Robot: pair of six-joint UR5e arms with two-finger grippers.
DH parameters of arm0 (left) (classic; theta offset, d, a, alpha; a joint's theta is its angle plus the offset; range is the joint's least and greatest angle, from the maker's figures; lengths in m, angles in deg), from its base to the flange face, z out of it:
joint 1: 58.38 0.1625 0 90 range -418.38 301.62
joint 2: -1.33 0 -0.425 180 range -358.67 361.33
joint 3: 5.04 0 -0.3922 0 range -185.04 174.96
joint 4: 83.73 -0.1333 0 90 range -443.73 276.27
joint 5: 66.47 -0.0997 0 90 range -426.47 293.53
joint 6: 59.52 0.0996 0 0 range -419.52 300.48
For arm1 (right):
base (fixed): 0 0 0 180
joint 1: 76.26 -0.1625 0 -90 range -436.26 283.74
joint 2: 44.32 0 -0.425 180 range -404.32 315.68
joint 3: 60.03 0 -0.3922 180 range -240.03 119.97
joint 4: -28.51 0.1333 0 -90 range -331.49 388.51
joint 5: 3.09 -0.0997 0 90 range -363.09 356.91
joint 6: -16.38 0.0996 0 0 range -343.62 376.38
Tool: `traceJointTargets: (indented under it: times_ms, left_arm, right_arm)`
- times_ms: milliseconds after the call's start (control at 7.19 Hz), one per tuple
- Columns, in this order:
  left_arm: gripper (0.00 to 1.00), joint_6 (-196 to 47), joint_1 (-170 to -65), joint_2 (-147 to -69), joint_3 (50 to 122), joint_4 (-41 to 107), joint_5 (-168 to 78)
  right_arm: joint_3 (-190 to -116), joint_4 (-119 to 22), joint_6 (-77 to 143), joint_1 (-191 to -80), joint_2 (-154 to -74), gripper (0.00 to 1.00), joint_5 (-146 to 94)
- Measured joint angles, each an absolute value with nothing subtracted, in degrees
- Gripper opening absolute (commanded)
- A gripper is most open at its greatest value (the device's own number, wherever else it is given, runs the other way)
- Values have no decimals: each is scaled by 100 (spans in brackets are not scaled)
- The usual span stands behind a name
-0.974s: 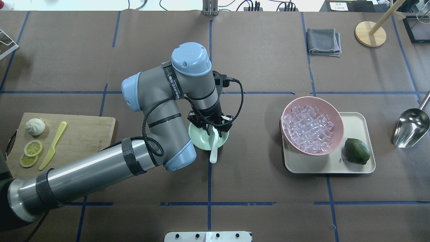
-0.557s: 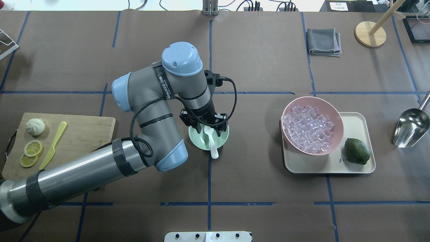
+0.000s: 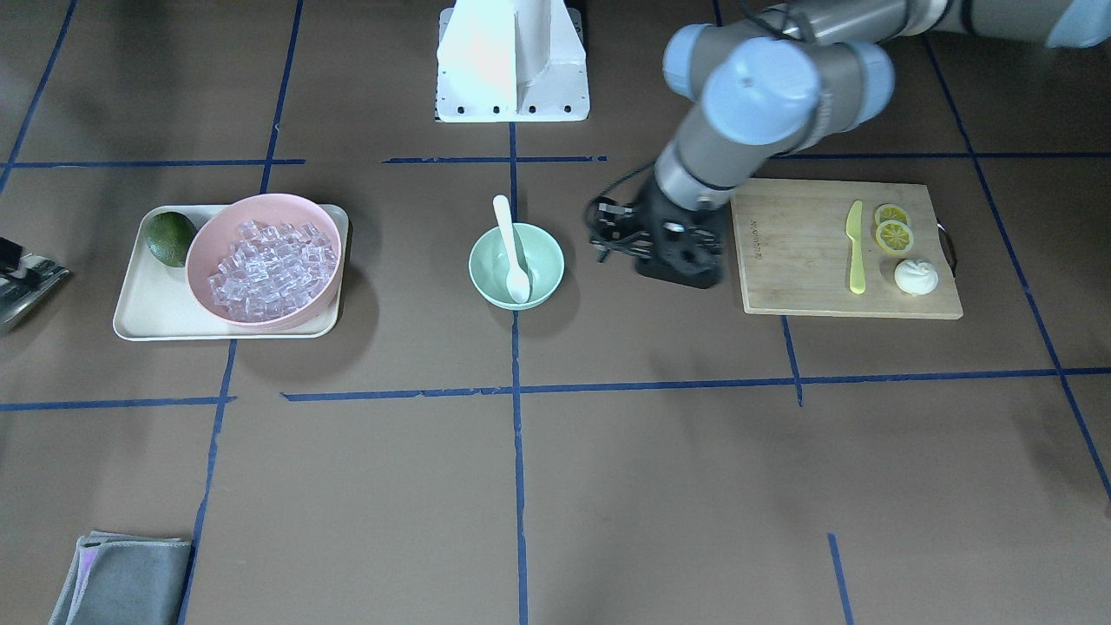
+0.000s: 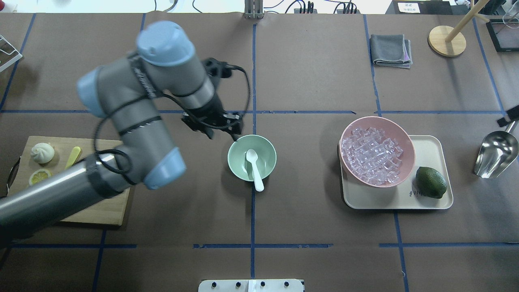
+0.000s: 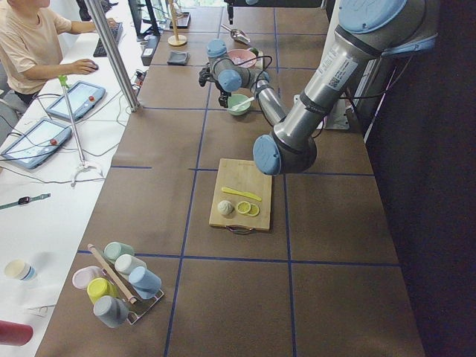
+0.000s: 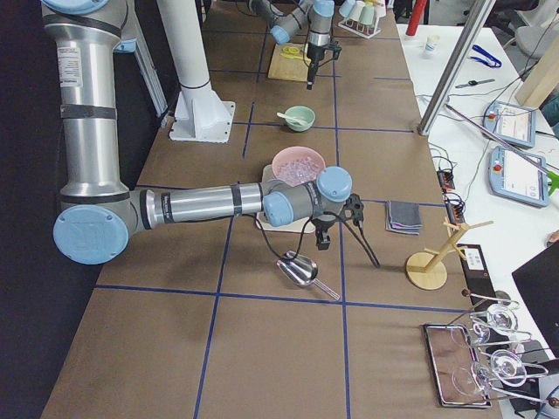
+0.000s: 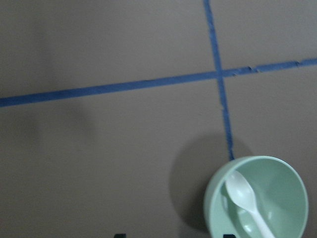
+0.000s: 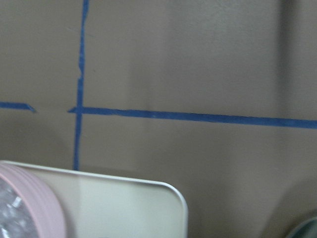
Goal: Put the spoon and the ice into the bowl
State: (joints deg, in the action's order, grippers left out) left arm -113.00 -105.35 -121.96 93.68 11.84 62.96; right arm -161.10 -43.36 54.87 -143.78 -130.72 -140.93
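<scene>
The white spoon (image 4: 254, 168) lies in the mint-green bowl (image 4: 237, 162), scoop inside and handle over the near rim; both also show in the front view, spoon (image 3: 512, 252) and bowl (image 3: 486, 265), and in the left wrist view, spoon (image 7: 247, 201) and bowl (image 7: 287, 183). The ice (image 4: 371, 156) fills the pink bowl (image 4: 407, 140) on the right. My left gripper (image 4: 222, 136) is open and empty, just beyond the green bowl's far-left rim. My right gripper (image 6: 320, 240) hovers by a metal scoop (image 4: 496, 154); it is open.
A beige tray (image 4: 429, 202) holds the pink bowl and an avocado (image 4: 431, 182). A wooden board (image 3: 798, 260) carries a yellow knife (image 3: 856, 247), lemon slices and a bun. A grey cloth (image 4: 391, 49) and a wooden stand (image 4: 447, 40) sit at the far right.
My left gripper let the spoon go into the green bowl, then lifted and moved away to the bowl's far-left side. The spoon now rests in the bowl.
</scene>
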Motion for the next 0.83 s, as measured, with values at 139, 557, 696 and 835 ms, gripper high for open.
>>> traceJointTargets:
  times_ms: [139, 557, 696, 835]
  left_arm:
    - [75, -10948, -10922, -11848, 9477, 1190, 6573]
    - [77, -10315, -11330, -11385, 9508, 1198, 6841]
    - [78, -10283, -11343, -11351, 9491, 1198, 6839]
    - [78, -10272, -11346, -11336, 9469, 1201, 6837]
  right_arm:
    - [-16588, -4249, 6800, -13686, -12888, 99, -13427]
    - [-17202, -5162, 7991, -12251, -12179, 98, -12094]
    - [-17225, -5294, 7688, -12022, -12167, 96, -11823]
    - [-17225, -5347, 7463, -11881, -12176, 95, -11680]
